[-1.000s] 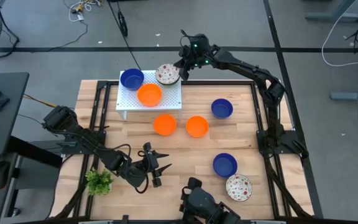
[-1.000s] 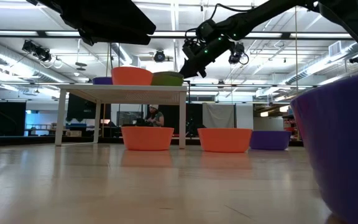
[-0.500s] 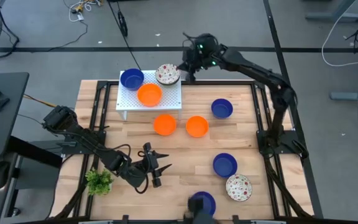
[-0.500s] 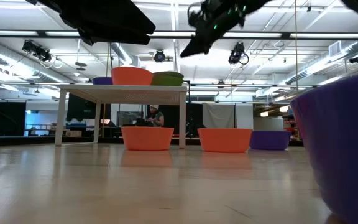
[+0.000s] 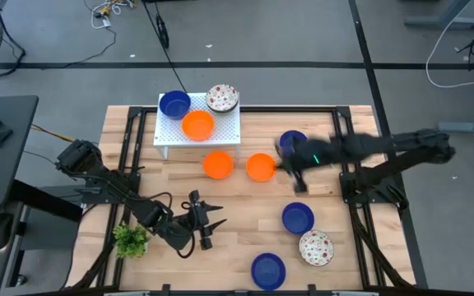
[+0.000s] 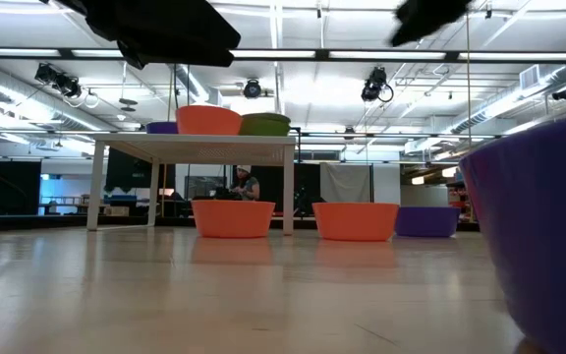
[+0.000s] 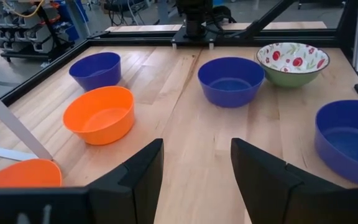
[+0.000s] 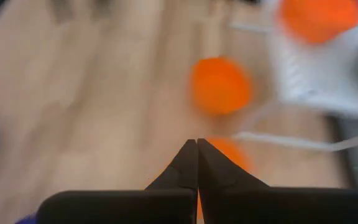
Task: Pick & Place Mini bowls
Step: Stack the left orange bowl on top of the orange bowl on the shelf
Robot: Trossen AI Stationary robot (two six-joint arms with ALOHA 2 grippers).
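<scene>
Right gripper [image 5: 293, 174]: right of centre in the high view, above the table, just beside the right-hand orange bowl [image 5: 260, 167] and partly covering a blue bowl [image 5: 291, 141]. In the right wrist view its fingers [image 8: 191, 165] meet at the tips, closed, with nothing between them.

Left gripper [image 5: 208, 222]: lower left of the high view, near the small green plant [image 5: 131, 240]. In the left wrist view its fingers [image 7: 140, 171] stand apart, part open, nothing held.

Containers, working outward:
- Two orange bowls on bare wood at the centre of the high view: the right-hand one, and the left-hand orange bowl [image 5: 217, 164] just beside it, apart. Both look empty.
- White perforated rack [image 5: 225, 130], upper centre left, carries three bowls: the rack blue bowl [image 5: 174, 104] at its upper left, the rack orange bowl [image 5: 197, 125] in the middle, the rack speckled bowl [image 5: 222, 98] at its upper right edge. All empty as far as visible.
- Lower right of the high view: the lower blue bowl [image 5: 297, 218], with the lower speckled bowl [image 5: 315, 247] just beside it; the bottom-edge blue bowl [image 5: 268, 270] lies near them. Left wrist view shows these interiors empty.

The low view shows the rack as a raised white platform, its bowls on top.
</scene>
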